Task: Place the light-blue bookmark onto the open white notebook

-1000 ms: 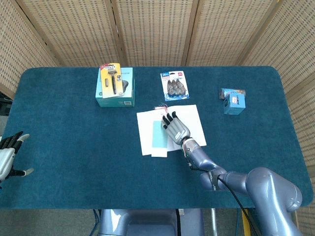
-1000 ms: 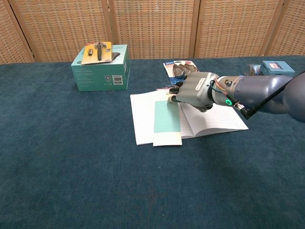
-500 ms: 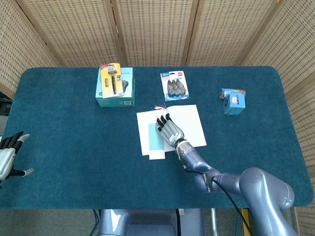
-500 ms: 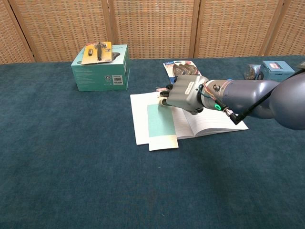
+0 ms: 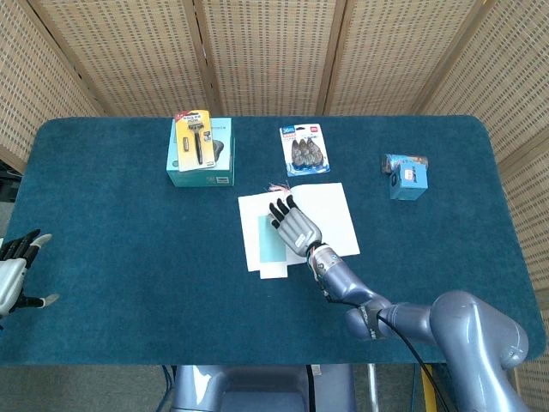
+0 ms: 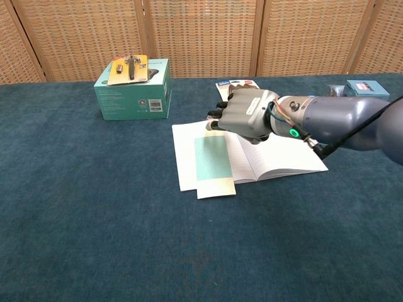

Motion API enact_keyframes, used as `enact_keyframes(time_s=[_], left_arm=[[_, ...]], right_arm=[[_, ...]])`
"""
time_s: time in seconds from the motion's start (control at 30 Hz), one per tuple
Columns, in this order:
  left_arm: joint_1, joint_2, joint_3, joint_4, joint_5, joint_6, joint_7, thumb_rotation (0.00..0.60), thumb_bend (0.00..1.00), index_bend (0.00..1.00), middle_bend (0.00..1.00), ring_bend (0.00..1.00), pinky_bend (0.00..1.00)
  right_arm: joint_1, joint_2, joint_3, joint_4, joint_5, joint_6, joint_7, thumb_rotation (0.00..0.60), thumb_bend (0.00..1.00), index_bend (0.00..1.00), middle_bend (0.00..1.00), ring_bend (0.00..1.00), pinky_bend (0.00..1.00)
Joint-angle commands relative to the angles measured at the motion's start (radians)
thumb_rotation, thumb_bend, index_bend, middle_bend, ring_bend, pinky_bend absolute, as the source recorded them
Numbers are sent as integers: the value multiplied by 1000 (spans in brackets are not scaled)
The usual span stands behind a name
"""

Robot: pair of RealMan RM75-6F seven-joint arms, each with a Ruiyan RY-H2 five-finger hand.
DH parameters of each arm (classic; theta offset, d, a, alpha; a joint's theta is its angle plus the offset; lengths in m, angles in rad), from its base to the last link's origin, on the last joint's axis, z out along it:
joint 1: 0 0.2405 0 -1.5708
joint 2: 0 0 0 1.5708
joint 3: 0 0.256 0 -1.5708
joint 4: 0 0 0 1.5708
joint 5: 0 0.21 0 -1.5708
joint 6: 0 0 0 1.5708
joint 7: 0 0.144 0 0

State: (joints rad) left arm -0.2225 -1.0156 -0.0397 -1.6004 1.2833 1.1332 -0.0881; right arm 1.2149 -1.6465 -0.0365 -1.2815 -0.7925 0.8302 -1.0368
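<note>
Right hand (image 6: 247, 117) spread, empty, above notebook (image 6: 277, 162); bookmark (image 6: 212, 158) on left page. Left hand (image 5: 12, 276) spread, seen only in head view.

A table (image 5: 111, 257) covered with dark blue-green cloth takes most of both views. The landmark is the teal box (image 5: 202, 159) (image 6: 133, 91) standing near the far edge of the table. On top of this box lies a yellow card pack (image 5: 194, 137) (image 6: 128, 68) holding a dark tool, probably a razor. To the right of the box, in the head view, a blister pack (image 5: 305, 149) with several dark pieces lies flat on the cloth. Much further right of the box, near the right edge, stands a small blue box (image 5: 407, 177) (image 6: 364, 89). Behind the box, beyond the table, is a folding screen (image 5: 266, 51) of woven cane panels in wooden frames.
</note>
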Motion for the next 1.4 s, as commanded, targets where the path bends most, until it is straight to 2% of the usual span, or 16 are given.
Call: enact_keyframes(time_s=[0.03,0.17,0.3,0.43,0.87,1.4], left_arm=[[-2,-1,1,-1,2,-3,4,600,0,0,0,0,0],[-4,-5,2,-2,1,-5,12,600,0,0,0,0,0],[-7,-8,1,-4,-5,-8,21,600,0,0,0,0,0],[-9,-11,2,-7,-6,-9,32,600,0,0,0,0,0],[-10,-12,3,-9,-10,-10,36,600,0,0,0,0,0],[-12,-15,3,-9,-15,-12,46,600,0,0,0,0,0]], right_arm=[[-51,112,-23,-141,-142,4,131,600,1000,0,0,0,116],[-92,175,-49,-220,-265,-9,260,600,1000,0,0,0,116],[-118,195,-65,-239,-363,-23,357,600,1000,0,0,0,116],[-125,187,-70,-237,-408,-37,391,600,1000,0,0,0,116],[-143,120,-66,-167,-455,-110,424,600,1000,0,1,0,116],[-162,128,-53,-135,-433,-146,399,600,1000,0,19,0,116]])
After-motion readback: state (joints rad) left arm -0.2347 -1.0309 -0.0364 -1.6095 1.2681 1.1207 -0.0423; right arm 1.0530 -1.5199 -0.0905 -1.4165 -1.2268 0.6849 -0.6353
